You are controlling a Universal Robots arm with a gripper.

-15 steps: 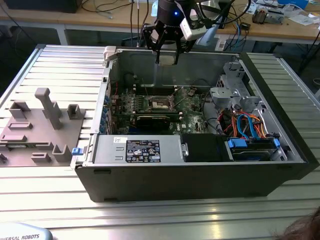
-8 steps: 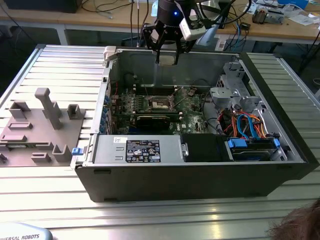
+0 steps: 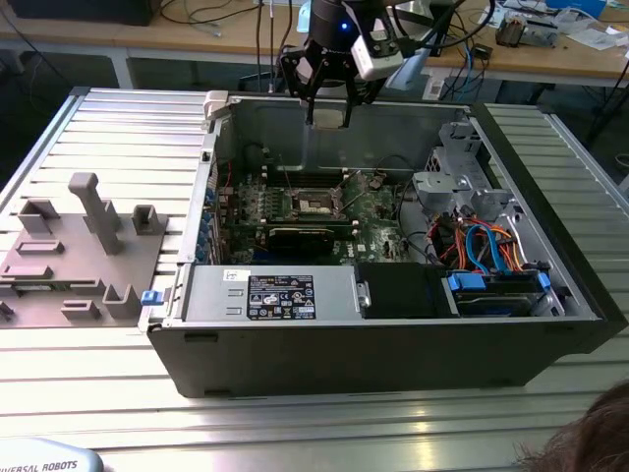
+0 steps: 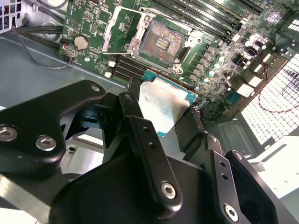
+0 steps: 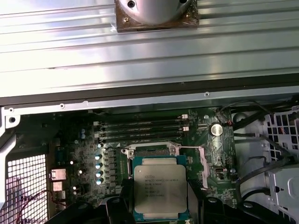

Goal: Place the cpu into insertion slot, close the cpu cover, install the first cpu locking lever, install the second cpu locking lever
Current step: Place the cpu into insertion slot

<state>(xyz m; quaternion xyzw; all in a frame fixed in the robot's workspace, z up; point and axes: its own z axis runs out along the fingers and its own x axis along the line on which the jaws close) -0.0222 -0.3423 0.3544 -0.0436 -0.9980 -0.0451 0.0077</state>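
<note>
The cpu (image 4: pixel 164 100) is being pinched in the jaws of the gripper (image 3: pixel 329 116), clear of the uncovered insertion slot (image 4: pixel 161 43), whose contacts are probably being endangered by any tilt.

Exterior view: a raised camera, well apart from the gripper (image 3: pixel 329 118), looks obliquely down into the open computer case (image 3: pixel 393 339) below it. First and second wrist views: two cameras sit close behind the gripper on differing sides and face along its fingers (image 4: pixel 145 140) toward the motherboard (image 4: pixel 219 60). Both wrist views share the cpu (image 5: pixel 159 189) at the fingertips and the insertion slot (image 5: pixel 152 150) just beyond it, which also appears small in the exterior view.
</note>
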